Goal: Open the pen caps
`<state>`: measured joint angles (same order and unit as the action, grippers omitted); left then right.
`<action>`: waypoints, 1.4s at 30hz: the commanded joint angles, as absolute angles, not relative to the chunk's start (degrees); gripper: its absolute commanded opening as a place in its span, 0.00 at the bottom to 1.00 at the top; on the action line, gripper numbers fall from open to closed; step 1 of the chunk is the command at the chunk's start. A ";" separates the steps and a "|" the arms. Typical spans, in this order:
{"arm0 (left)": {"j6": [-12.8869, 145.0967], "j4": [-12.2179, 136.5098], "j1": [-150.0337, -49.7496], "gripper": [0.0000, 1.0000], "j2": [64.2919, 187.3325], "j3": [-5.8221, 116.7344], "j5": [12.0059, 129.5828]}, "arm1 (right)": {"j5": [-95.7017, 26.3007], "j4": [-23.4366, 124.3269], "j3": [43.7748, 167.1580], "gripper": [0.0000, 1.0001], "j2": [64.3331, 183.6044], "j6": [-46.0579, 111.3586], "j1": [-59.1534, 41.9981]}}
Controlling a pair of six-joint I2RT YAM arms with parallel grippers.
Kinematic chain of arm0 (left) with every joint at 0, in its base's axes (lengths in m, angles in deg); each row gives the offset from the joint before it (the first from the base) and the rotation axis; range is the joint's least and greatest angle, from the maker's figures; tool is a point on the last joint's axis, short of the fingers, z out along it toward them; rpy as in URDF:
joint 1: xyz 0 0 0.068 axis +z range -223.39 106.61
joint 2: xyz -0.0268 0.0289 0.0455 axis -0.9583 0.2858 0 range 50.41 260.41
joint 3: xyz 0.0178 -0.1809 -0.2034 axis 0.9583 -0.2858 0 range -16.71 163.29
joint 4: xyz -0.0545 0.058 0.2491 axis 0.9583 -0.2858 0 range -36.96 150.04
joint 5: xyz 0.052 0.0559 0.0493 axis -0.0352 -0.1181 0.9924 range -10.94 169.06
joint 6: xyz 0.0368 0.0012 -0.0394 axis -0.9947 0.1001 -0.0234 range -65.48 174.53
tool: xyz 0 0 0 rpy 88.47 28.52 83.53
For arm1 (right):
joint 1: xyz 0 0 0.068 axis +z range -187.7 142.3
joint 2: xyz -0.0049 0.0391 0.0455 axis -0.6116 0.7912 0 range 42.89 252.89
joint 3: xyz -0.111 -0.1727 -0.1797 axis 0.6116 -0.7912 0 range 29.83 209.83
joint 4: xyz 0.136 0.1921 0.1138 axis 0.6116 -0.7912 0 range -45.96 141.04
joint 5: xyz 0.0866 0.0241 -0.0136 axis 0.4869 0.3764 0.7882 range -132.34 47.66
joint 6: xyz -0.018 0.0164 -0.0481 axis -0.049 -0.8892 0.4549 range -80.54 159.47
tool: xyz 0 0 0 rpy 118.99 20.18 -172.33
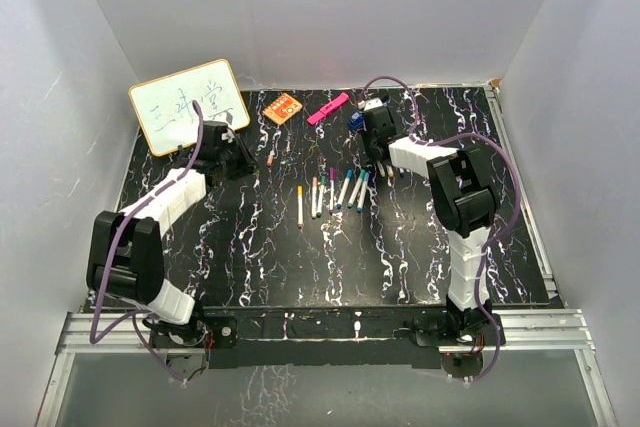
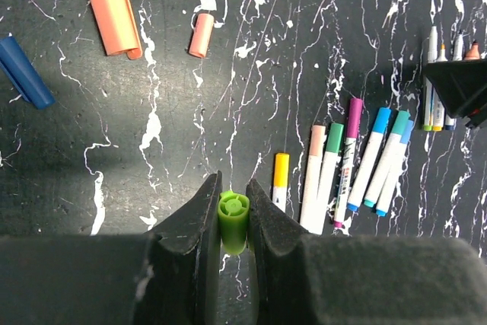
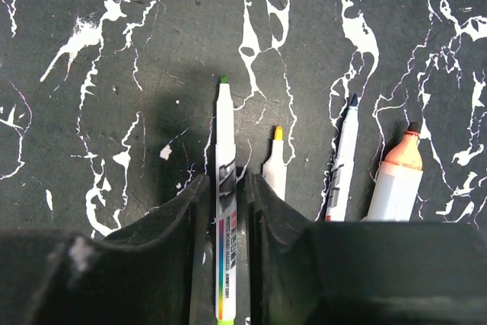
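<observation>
Green cap (image 2: 233,221) between left fingers (image 2: 194,226); illegible rainbow-striped label (image 3: 223,264) on pen (image 3: 224,135).

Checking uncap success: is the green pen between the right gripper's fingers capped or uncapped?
Uncapped: the green pen shows a bare tip in the right wrist view, and the left gripper holds a green cap.

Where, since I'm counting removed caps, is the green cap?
Left wrist view, bottom centre: the green cap is pinched between the left fingers, beside the yellow-capped pen.
</observation>
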<state>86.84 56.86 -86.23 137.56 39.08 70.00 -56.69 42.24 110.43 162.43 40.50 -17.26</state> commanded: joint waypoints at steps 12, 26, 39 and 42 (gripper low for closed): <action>82.49 53.46 -86.56 0.00 147.36 49.77 71.21 | -54.14 45.72 111.09 0.56 155.11 38.27 -17.81; 77.32 44.99 -88.98 0.00 159.89 63.50 81.49 | -47.73 44.37 99.73 0.61 135.99 34.19 -16.26; 75.97 41.43 -89.00 0.00 167.28 71.08 85.67 | -46.40 42.31 92.50 0.61 124.98 32.46 -15.04; 75.89 41.20 -88.98 0.00 168.16 71.81 86.01 | -46.18 41.96 91.75 0.62 123.61 32.14 -14.87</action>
